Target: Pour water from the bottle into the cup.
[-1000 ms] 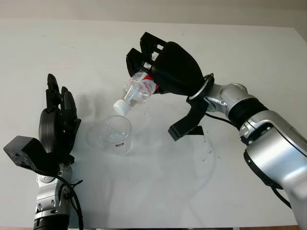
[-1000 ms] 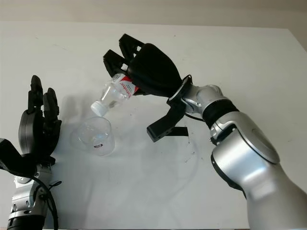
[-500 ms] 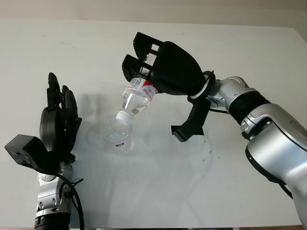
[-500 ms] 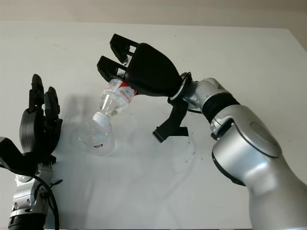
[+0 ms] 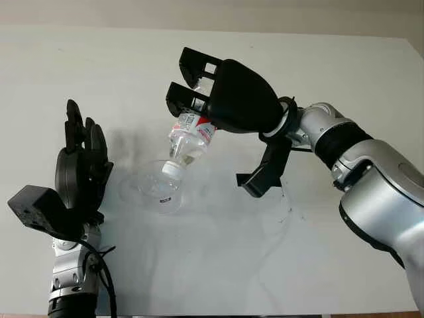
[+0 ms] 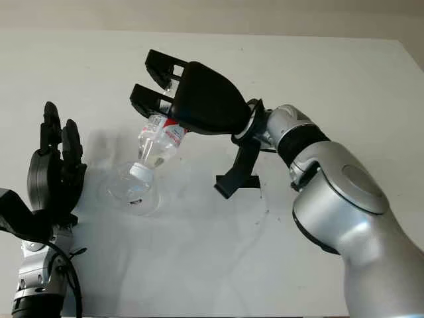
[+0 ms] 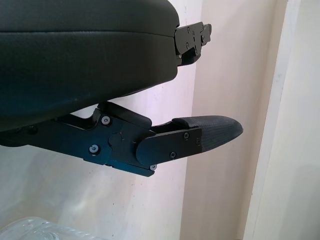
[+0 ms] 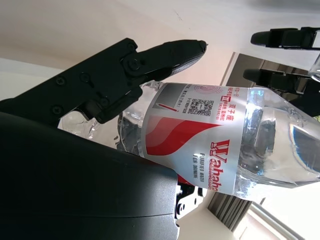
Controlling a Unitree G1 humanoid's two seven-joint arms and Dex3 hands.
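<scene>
The right black three-finger hand point(image 5: 218, 106) is raised above the middle of the white worktop point(image 5: 318, 252), its fingers point(image 5: 192, 63) curled around a small clear plastic water bottle with a red and white label point(image 5: 191, 136). The bottle is tilted steeply, neck down and to the left, with its white cap end point(image 5: 171, 169) sitting at the rim of the clear plastic cup point(image 5: 158, 189). The cap looks to be on the neck; whether any water is running out cannot be told. In the right wrist view the bottle's label point(image 8: 200, 135) lies across the palm with one black finger point(image 8: 125, 75) pressed against its side, and clear water shows in the transparent part of the bottle.

The cup stands upright on the worktop, just below and left of the right hand, between the two arms. A small dark mark shows on its near wall.

The left black hand point(image 5: 81, 169) is at the left of the worktop, just beside the cup but apart from it, palm turned toward the cup and pointing away from the robot. It is open and holds nothing. In the left wrist view one of its fingers point(image 7: 200, 137) reaches out from the black shell, with the pale worktop behind it and a bit of the cup's clear rim point(image 7: 40, 230) at the picture's edge.

A black bracket point(image 5: 262, 175) hangs from the right wrist above the worktop.
</scene>
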